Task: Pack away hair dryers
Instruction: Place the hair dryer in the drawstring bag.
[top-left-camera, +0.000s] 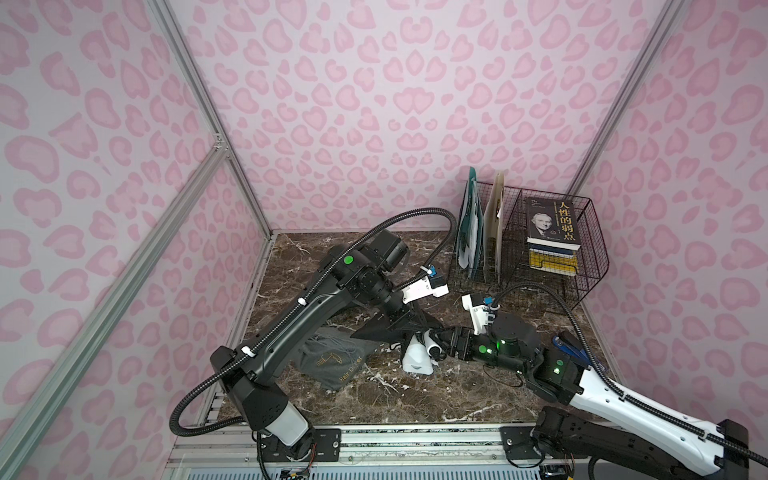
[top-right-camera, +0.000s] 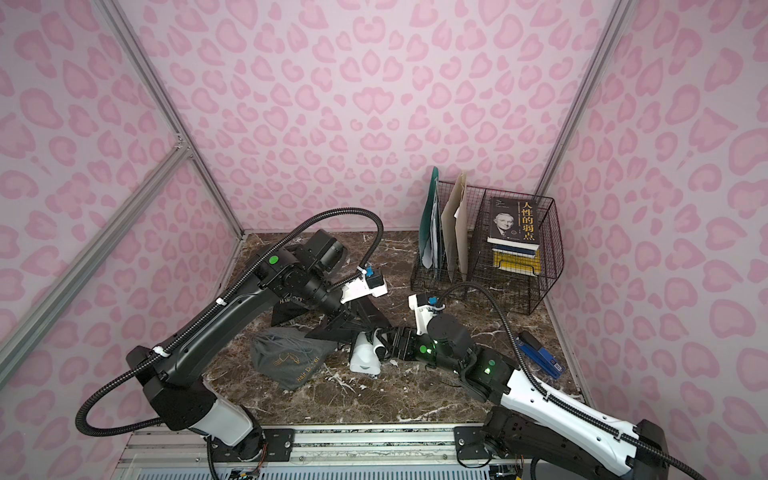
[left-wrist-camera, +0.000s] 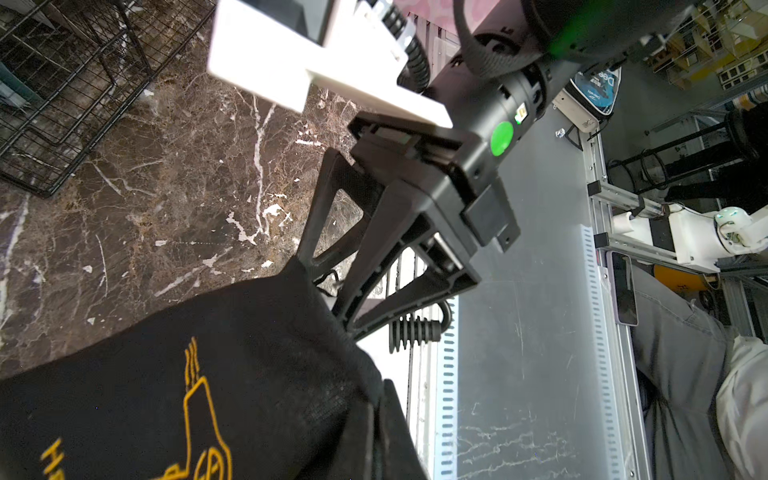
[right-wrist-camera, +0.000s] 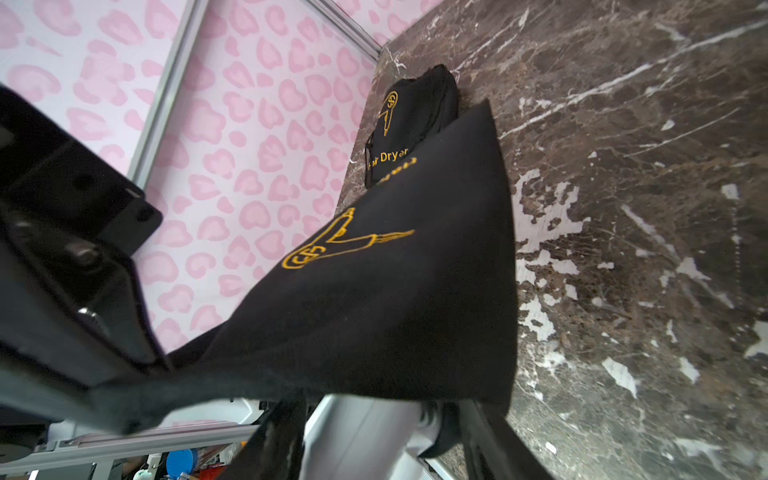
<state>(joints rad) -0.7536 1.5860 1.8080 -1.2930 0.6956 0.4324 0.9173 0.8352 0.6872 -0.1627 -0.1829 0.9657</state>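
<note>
Step in hand, by my reading: bagging the white hair dryer (top-left-camera: 415, 358) in the black pouch (top-left-camera: 374, 329).

In both top views the dryer is up above the worktop (top-left-camera: 415, 399), just beside the grey pouch (top-left-camera: 332, 361). Its long axis runs from the near edge toward the back wall, with the far end tucked under the black pouch's rim. A dark round end appears to face the right tool (top-left-camera: 438, 345). The left tool (top-left-camera: 409, 322) is clamped together on the pouch cloth, holding it raised.

Left wrist view: the right tool's fingers (left-wrist-camera: 320, 216) stand apart at the pouch's edge, with bare marble showing between them. A ribbed cord sleeve (left-wrist-camera: 411, 332) sits just past them. Contact with the dryer cannot be confirmed.

Right wrist view: pouch cloth drapes over the dryer's white body (right-wrist-camera: 365, 440). A second black pouch (right-wrist-camera: 415, 112) lies well behind.

Next move, as judged: grip the dryer along its axis and push it under the held rim, minding the cord.
</note>
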